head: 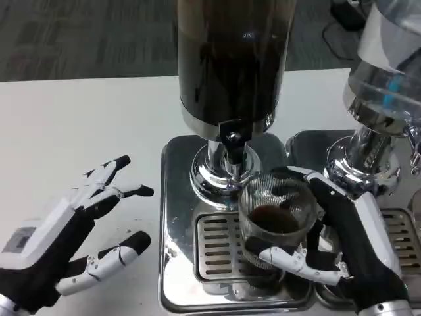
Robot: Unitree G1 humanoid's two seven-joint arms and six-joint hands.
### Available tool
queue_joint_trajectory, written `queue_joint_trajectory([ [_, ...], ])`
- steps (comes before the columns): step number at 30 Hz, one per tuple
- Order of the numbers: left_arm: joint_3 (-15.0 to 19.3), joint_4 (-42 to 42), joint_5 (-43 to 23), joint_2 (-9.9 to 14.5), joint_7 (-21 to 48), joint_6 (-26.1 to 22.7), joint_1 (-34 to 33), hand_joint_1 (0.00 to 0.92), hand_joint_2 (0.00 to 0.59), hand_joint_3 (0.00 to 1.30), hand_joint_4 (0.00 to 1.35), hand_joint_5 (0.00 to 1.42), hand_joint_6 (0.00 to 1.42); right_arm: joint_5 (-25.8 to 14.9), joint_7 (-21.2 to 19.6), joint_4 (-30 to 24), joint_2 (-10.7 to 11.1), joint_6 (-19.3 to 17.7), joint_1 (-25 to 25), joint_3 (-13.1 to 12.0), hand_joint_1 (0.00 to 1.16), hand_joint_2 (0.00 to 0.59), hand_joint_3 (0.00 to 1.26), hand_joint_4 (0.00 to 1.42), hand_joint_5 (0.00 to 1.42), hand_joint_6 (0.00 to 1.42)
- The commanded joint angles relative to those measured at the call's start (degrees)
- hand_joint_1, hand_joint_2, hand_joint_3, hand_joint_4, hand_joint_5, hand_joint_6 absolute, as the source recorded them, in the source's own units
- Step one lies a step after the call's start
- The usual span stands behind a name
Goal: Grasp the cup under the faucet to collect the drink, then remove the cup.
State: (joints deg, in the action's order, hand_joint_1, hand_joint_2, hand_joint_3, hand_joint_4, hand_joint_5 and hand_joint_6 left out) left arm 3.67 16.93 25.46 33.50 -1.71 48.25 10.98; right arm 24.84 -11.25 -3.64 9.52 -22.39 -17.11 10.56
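Right robot hand (348, 253) gripping cup (275, 224) under faucet (231, 146) | left robot hand (72, 234) spread | no legible writing

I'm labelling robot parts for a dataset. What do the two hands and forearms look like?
Both hands look alike. The left hand has a white back, a black palm side, and white fingers with black tips. The right hand shows mostly black, with white finger segments. A silvery forearm end shows at each wrist.
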Motion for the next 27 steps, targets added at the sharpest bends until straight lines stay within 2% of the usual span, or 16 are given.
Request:
queue_joint_trajectory([
  [1,-0.3,0.7,-0.2,2.0,0.6,1.4,-0.8,0.000,0.212,0.25,0.00,0.00,0.00,-1.2,0.3,-3.3,-0.1,-1.7,-1.4,-0.6,0.94,0.142,0.42,0.53,0.80,1.17],
  [4,-0.5,1.1,-0.2,2.6,0.7,1.6,-1.0,0.000,0.214,0.21,0.00,0.00,0.00,-1.2,0.6,-4.7,-0.2,-1.7,-2.2,-0.8,0.94,0.143,0.42,0.53,0.80,1.17],
  [9,-0.7,0.6,0.2,4.6,1.6,2.2,-0.5,0.000,0.211,0.16,0.00,0.00,0.00,-1.6,2.4,-10.8,0.6,-1.0,-5.3,-1.8,0.94,0.144,0.43,0.54,0.80,1.17],
  [11,-1.0,0.1,1.0,5.6,2.0,2.7,-0.2,0.000,0.227,0.14,0.00,0.00,0.00,-2.2,3.2,-12.2,0.7,-0.8,-6.3,-2.2,0.94,0.144,0.43,0.54,0.80,1.17],
  [18,-0.2,-3.3,7.1,9.8,1.0,4.9,0.8,0.000,0.253,0.00,0.00,0.00,0.00,-2.3,3.8,-13.5,-0.2,-1.1,-9.0,-1.7,0.93,0.145,0.43,0.55,0.81,1.18],
  [27,0.6,-5.8,6.7,12.4,1.5,5.7,4.4,0.000,0.263,0.00,0.00,0.00,0.00,-2.0,3.6,-16.8,-0.5,-2.1,-12.5,-1.8,0.93,0.145,0.44,0.55,0.81,1.18],
])
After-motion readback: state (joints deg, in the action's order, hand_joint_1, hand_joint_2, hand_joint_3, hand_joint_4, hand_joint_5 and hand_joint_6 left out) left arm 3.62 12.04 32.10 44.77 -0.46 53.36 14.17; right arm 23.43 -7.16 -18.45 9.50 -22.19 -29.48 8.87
